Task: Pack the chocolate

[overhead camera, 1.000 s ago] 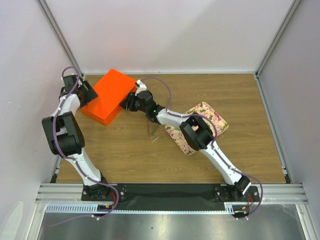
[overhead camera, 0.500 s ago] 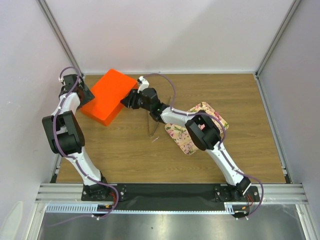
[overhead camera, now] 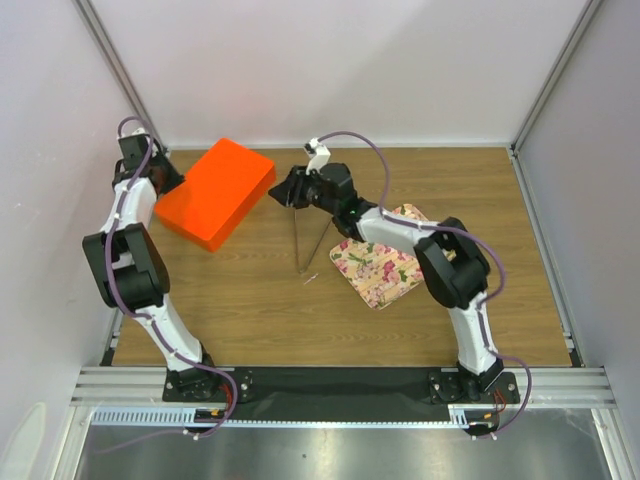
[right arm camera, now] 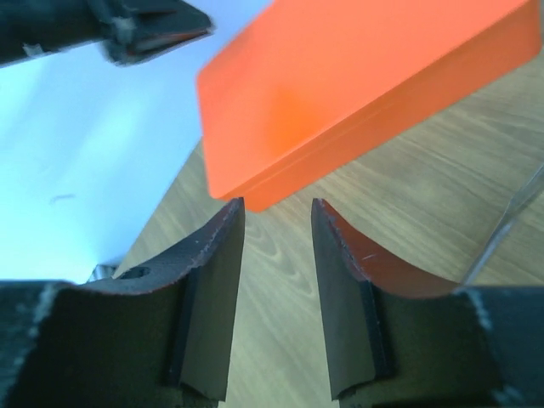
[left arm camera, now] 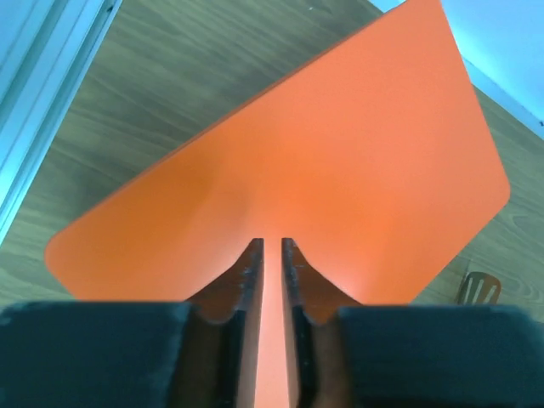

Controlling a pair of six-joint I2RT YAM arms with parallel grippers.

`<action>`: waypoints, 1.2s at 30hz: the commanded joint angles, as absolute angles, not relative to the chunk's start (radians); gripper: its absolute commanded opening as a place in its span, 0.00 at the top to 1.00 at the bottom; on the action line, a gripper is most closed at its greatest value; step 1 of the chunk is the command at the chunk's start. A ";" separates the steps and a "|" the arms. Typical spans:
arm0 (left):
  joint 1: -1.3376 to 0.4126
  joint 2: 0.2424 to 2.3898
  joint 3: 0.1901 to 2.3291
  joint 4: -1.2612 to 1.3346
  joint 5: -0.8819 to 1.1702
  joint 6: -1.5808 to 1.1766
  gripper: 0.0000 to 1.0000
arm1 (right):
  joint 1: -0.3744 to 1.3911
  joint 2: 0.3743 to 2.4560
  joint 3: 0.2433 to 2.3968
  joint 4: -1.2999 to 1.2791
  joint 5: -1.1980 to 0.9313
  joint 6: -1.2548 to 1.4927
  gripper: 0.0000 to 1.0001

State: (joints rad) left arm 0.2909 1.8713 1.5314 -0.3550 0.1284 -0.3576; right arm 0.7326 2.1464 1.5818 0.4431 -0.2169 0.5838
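While L end effector [left arm camera: 272,245] sits narrow at corner of orange box [overhead camera: 215,192] on counter [overhead camera: 250,295], grip can't tell, R end effector [right arm camera: 275,208] hangs part-wide, empty, nearby; chocolate not visible any view.

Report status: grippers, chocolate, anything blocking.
Right gripper open, empty, facing orange box corner. Left gripper nearly closed over box, grip unclear. Chocolate not in view. No obstruction seen.
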 commanded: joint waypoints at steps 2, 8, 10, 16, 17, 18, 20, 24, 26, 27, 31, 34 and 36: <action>0.282 1.871 1.548 -0.287 0.144 -0.333 0.90 | 0.730 1.988 1.468 0.535 -0.229 0.532 0.58; 0.304 1.933 1.528 -0.270 0.127 -0.229 1.00 | 0.726 1.928 1.401 0.546 -0.238 0.506 0.59; 0.311 1.959 1.517 -0.278 0.080 -0.241 1.00 | 0.727 1.930 1.402 0.551 -0.241 0.506 0.59; 0.311 1.982 1.520 -0.324 -0.052 -0.250 1.00 | 0.730 1.918 1.402 0.542 -0.252 0.489 0.60; 0.311 1.977 1.528 -0.325 -0.054 -0.249 1.00 | 0.730 1.913 1.398 0.538 -0.249 0.486 0.60; 0.310 1.964 1.532 -0.328 -0.080 -0.244 1.00 | 0.730 1.905 1.393 0.537 -0.242 0.479 0.60; 0.310 1.954 1.561 -0.350 -0.081 -0.244 1.00 | 0.733 1.895 1.388 0.538 -0.238 0.477 0.60; 0.301 1.890 1.559 -0.307 -0.034 -0.250 1.00 | 0.741 1.879 1.387 0.528 -0.230 0.466 0.61; 0.298 1.875 1.554 -0.278 -0.008 -0.262 1.00 | 0.742 1.876 1.387 0.523 -0.226 0.457 0.61; 0.296 1.875 1.552 -0.267 0.039 -0.265 1.00 | 0.744 1.875 1.387 0.522 -0.224 0.454 0.61; 0.284 1.936 1.578 -0.264 0.020 -0.259 1.00 | 0.744 1.870 1.373 0.512 -0.221 0.445 0.61; 0.282 2.020 1.577 -0.284 -0.039 -0.261 1.00 | 0.744 1.867 1.364 0.509 -0.215 0.437 0.62; 0.279 2.057 1.588 -0.336 -0.093 -0.261 1.00 | 0.744 1.865 1.362 0.502 -0.212 0.425 0.62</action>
